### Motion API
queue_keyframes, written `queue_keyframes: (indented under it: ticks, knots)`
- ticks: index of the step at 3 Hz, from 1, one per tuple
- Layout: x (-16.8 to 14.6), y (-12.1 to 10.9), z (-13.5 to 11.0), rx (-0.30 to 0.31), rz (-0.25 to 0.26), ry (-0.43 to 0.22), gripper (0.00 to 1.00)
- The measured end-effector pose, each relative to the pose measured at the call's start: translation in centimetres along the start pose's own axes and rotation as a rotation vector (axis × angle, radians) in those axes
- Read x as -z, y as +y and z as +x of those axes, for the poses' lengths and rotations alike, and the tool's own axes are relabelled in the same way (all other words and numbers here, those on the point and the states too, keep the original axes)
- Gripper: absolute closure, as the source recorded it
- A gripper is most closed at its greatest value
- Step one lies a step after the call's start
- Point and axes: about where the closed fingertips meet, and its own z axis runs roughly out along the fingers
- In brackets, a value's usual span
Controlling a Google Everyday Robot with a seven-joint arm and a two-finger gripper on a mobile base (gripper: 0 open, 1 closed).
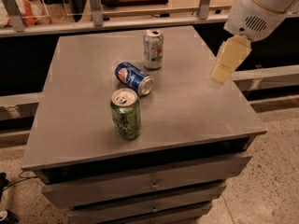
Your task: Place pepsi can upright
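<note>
The pepsi can [133, 78] is dark blue with a round red-white-blue logo. It lies on its side near the middle of the grey table [84, 106], silver end toward the front right. My gripper [228, 59] hangs above the table's right part, well to the right of the pepsi can and apart from it. It holds nothing that I can see.
A green can [125, 114] stands upright just in front of the pepsi can. A silvery-white can [153, 49] stands upright behind it. The table has drawers [149, 183] below its front edge. A rail and shelf run behind the table.
</note>
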Motion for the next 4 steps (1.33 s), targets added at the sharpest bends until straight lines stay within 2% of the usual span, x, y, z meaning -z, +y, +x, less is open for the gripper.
queue_keyframes:
  ticks: [1,2,3,4]
  knots:
    - [-1.8,-2.4,-2.1,-0.137,-0.031,-0.021,0.0]
    - [-3.3,-4.1,-5.4,-0.23,-0.063,-0.073,0.0]
    - [-3.5,-3.7,-5.8,-0.22,-0.073,-0.074,0.0]
    - [-4.6,-2.0,-8.3,-0.199,-0.122,-0.078,0.0]
